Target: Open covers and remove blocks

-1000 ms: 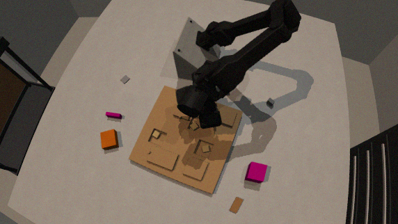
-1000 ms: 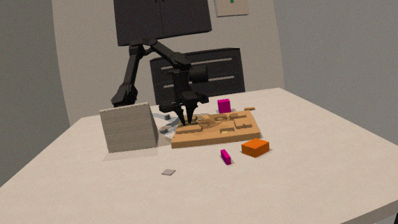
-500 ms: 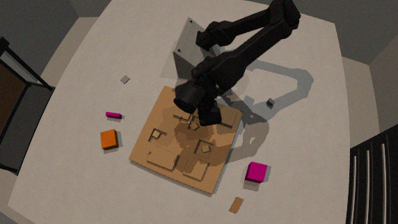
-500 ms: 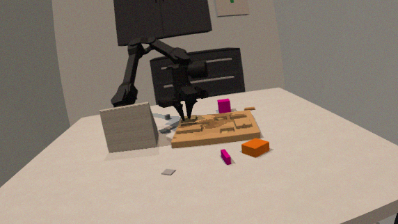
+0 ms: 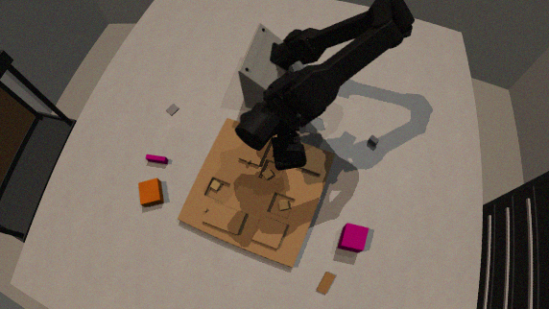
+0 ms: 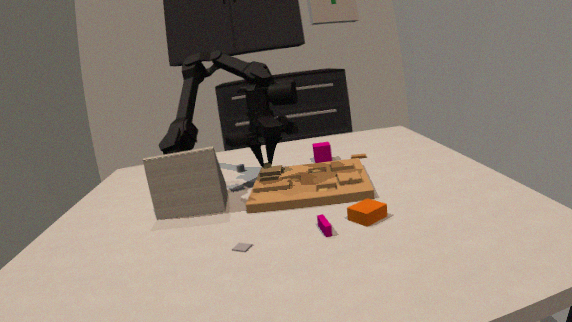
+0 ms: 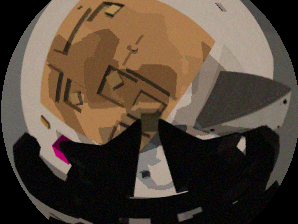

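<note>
The wooden puzzle board lies under the arm. My gripper is shut on a small olive block at the board's back-left part in the exterior view; the hand hides it in the top view. Whether the block clears the surface is hard to tell. One tan block, a second tan block and a third tan block sit in uncovered wells. Two flat covers, one wide and one squarer, lie along one edge.
A grey box stands close beside the board. Around lie an orange block, magenta bar, magenta cube, wooden piece, grey tile and dark cube.
</note>
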Controlling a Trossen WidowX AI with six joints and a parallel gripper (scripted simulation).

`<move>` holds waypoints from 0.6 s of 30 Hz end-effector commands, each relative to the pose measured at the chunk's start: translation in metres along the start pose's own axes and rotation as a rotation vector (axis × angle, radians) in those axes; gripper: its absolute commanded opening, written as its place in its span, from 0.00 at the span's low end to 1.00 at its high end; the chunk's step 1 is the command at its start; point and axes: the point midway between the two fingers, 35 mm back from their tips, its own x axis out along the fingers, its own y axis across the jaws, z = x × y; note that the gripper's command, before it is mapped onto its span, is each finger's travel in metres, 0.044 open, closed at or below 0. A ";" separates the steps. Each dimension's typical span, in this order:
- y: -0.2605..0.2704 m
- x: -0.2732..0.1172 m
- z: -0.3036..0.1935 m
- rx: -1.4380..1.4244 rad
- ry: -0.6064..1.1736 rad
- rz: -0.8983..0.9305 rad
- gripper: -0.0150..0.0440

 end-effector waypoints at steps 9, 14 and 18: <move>0.002 -0.032 0.002 -0.007 -0.009 0.002 0.39; 0.001 -0.045 0.001 -0.007 -0.008 0.002 0.39; 0.005 -0.047 -0.001 -0.007 -0.011 0.001 0.39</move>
